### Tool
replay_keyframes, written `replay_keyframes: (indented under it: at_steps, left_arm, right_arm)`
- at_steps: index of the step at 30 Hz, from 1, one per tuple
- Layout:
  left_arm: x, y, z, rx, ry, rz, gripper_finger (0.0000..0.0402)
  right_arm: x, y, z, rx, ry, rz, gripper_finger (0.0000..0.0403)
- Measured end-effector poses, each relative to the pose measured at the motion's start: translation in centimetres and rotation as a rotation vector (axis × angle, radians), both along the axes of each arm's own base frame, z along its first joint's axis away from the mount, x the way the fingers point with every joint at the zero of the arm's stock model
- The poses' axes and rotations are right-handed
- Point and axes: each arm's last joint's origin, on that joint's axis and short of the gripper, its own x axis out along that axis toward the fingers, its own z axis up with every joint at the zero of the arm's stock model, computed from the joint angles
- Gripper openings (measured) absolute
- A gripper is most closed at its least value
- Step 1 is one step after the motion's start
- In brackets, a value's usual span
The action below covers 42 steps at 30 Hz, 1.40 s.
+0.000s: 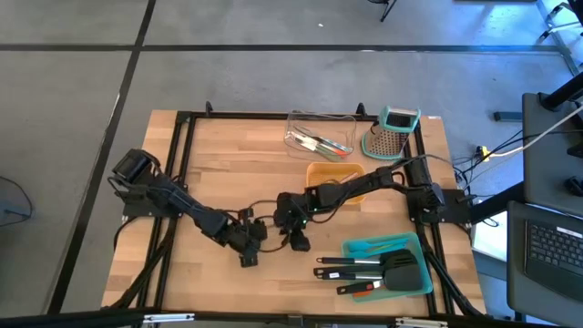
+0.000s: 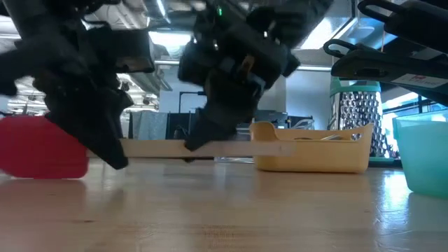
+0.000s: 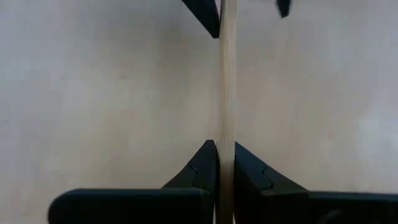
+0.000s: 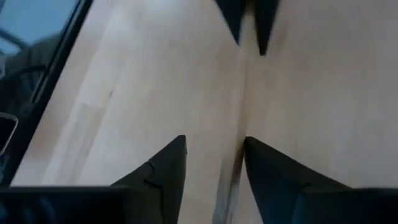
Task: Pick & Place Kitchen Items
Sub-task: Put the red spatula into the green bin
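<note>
While both arms meet over the middle of the counter (image 1: pixel 228 173), the left claw (image 3: pixel 225 163) has its fingers clamped on a thin pale wooden handle (image 3: pixel 227 93), seen in the left wrist view running straight out between the two dark pads. In the low view that handle (image 2: pixel 231 148) lies level, just above the counter surface, with a red utensil head (image 2: pixel 42 147) at its end toward the left edge. The right claw (image 4: pixel 214 155) stands with its fingers apart, one on each side of the same handle but not pressing it.

From above, the left claw (image 1: pixel 248 248) sits slightly nearer the front edge than the right claw (image 1: pixel 290 230), the two just beside each other.

Near the front right corner a teal tray (image 1: pixel 364 248) holds black spatulas (image 1: pixel 383 269) and a tool with a red tip. An orange tray (image 1: pixel 321 170) sits behind the right arm toward the back edge; a clear tray (image 1: pixel 319 123) with utensils in it lies at the back edge, and a steel grater with teal top (image 1: pixel 392 137) stands near the back right corner.
</note>
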Motion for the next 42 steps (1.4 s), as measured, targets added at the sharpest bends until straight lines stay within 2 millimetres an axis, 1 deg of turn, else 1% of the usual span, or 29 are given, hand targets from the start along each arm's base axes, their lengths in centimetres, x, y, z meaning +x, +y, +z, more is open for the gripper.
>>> replay_keyframes:
  at_steps: [4,8,11,18,20,22,26,28,31,33,36,39,42]
  left_arm:
    - [0.3,-0.3,0.7,-0.046,0.014,-0.025,0.0014]
    - [0.5,-0.8,1.3,-0.047,0.007,-0.035,0.0014]
    - [0.4,-1.2,1.7,-0.029,0.021,-0.034,0.0014]
    - [0.8,-2.3,3.7,-0.004,0.029,-0.043,0.0014]
    - [0.9,-2.5,4.1,0.003,0.026,-0.049,0.0014]
    - [1.0,-2.7,4.5,0.011,0.026,-0.051,0.0014]
    - [0.9,-2.9,5.1,0.055,0.017,-0.039,0.0014]
    - [0.8,-3.1,5.4,0.062,0.011,-0.037,0.0016]
    - [0.4,-3.7,6.0,0.085,-0.027,-0.081,0.0031]
    - [0.0,-4.1,6.8,0.079,-0.063,-0.108,0.0046]
    - [-0.6,-4.7,8.8,0.009,-0.142,-0.083,0.0073]
    - [-1.9,-5.2,10.2,-0.02,-0.186,-0.082,0.0103]
    - [-3.3,-5.6,12.6,-0.029,-0.323,-0.062,0.0131]
  right_arm:
    - [0.3,2.0,1.3,-0.124,-0.06,0.071,0.0177]
    - [0.3,3.4,2.4,-0.248,-0.048,0.066,0.0184]
    - [0.1,3.8,2.6,-0.3,-0.019,0.046,0.0181]
    - [-0.4,3.8,2.4,-0.303,0.047,0.028,0.0153]
    - [-0.4,3.8,2.5,-0.289,0.058,0.005,0.0138]
    - [-0.4,3.9,2.5,-0.271,0.067,-0.023,0.0112]
    - [-0.3,3.9,2.7,-0.236,0.097,-0.063,0.0023]
    - [-0.3,3.9,2.8,-0.242,0.093,-0.073,0.0012]
    - [-0.2,4.3,3.2,-0.227,0.083,-0.076,0.0008]
    - [-0.1,4.6,3.6,-0.209,0.073,-0.061,0.0007]
    - [-0.1,5.1,3.8,-0.202,0.068,-0.03,0.0007]
    - [0.1,5.2,4.1,-0.195,0.057,-0.023,0.0007]
    - [0.2,5.2,4.2,-0.19,0.047,-0.025,0.0007]
